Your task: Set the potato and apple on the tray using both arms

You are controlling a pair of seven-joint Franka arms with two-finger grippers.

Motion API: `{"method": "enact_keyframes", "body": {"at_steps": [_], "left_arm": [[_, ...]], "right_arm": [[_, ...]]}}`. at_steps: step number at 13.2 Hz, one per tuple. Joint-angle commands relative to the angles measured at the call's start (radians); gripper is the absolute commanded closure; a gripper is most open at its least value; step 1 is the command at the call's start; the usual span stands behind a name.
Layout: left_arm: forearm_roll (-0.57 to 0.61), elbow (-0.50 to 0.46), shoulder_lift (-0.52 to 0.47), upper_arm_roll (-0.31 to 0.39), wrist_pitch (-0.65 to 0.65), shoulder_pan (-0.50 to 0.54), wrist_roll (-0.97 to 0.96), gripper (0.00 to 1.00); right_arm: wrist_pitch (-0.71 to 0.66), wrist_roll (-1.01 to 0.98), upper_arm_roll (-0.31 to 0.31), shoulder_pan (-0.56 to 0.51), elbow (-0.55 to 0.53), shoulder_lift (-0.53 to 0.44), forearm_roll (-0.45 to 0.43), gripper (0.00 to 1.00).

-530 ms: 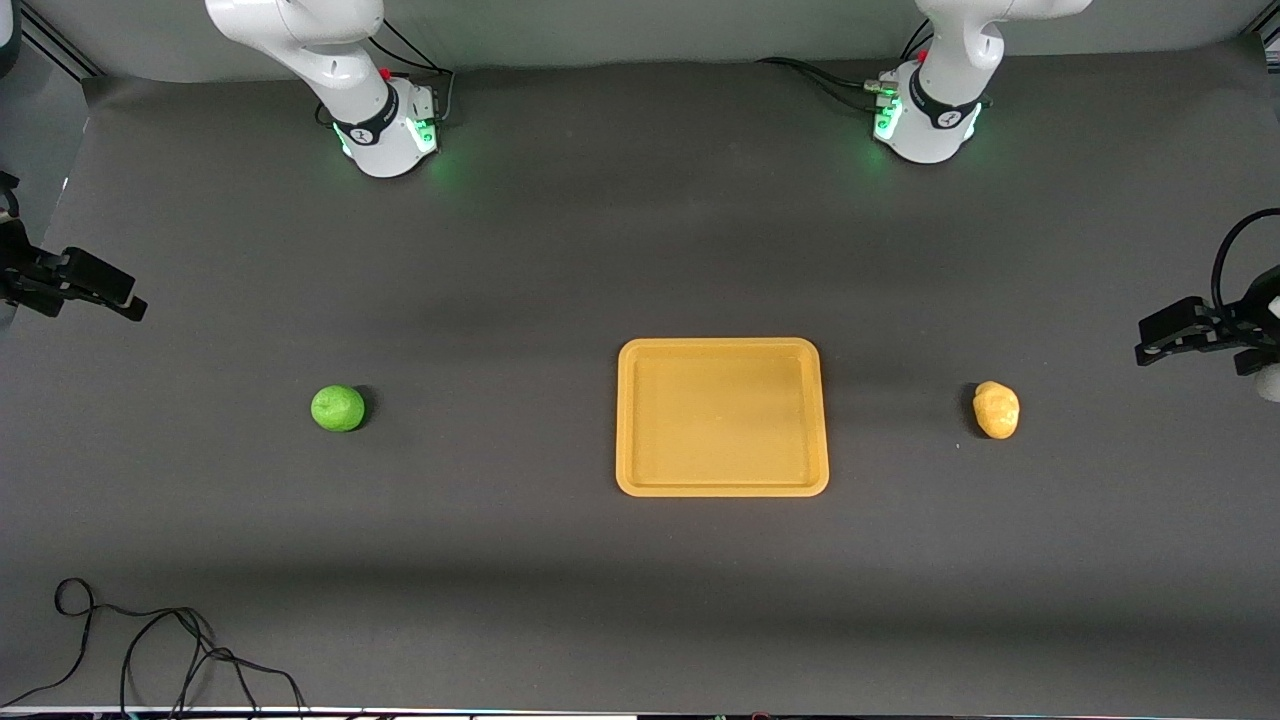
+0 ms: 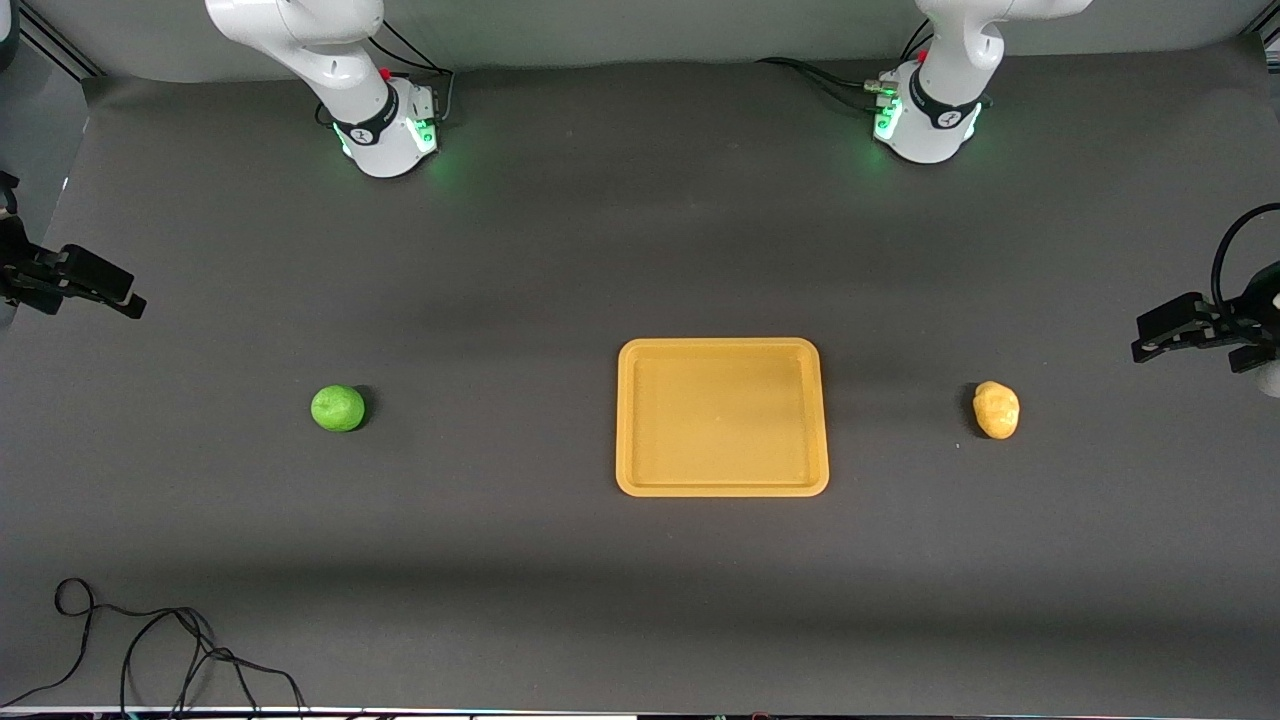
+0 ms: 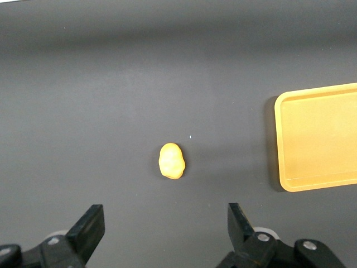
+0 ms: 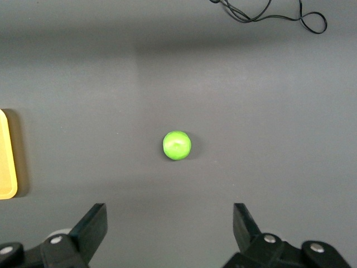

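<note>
left wrist view: the left gripper (image 3: 162, 234) stands with its jaws spread wide and nothing between them, its two black fingers (image 3: 89, 229) rising from the lower edge of the frame. the potato (image 3: 172, 161) lies on the dark table (image 3: 111, 84) near the middle of the frame, apart from the fingers. at the right edge of the frame shows one end of the yellow-orange tray (image 3: 318, 137), bare inside.

right wrist view: the right gripper (image 4: 170, 234) is likewise spread wide and holds nothing, its fingers (image 4: 92, 226) at the lower edge of the frame. the green apple (image 4: 177, 145) sits at the middle of the frame, apart from them. a sliver of the tray (image 4: 6, 162) shows at the left edge, and a loose black cable (image 4: 268, 14) lies in the upper right.

front view: the left gripper (image 2: 1150, 340) hangs at the right edge of the frame, over the table toward the left arm's end; the potato (image 2: 996, 409) lies lower in the frame, between it and the tray (image 2: 722, 490). the right gripper (image 2: 125, 295) hangs at the left edge, over the right arm's end of the table; the apple (image 2: 338, 408) lies lower, well apart from the tray. the tray sits in the middle of the frame with neither fruit on it, about level with both. the cable (image 2: 150, 640) curls in the lower left corner. both white bases (image 2: 390, 140) glow green along the top.
</note>
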Motion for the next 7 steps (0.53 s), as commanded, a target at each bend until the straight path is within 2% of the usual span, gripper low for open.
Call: {"method": "enact_keyframes", "body": {"at_steps": [1, 7], "left_arm": [[-0.004, -0.007, -0.016, 0.006, -0.012, -0.002, 0.014, 0.01], [-0.004, -0.007, -0.016, 0.004, -0.014, 0.000, 0.014, 0.01]], "right_arm": [[-0.020, 0.006, -0.004, 0.007, 0.012, -0.008, 0.002, 0.00], [-0.018, 0.006, -0.002, 0.007, 0.015, -0.008, 0.000, 0.00]]}}
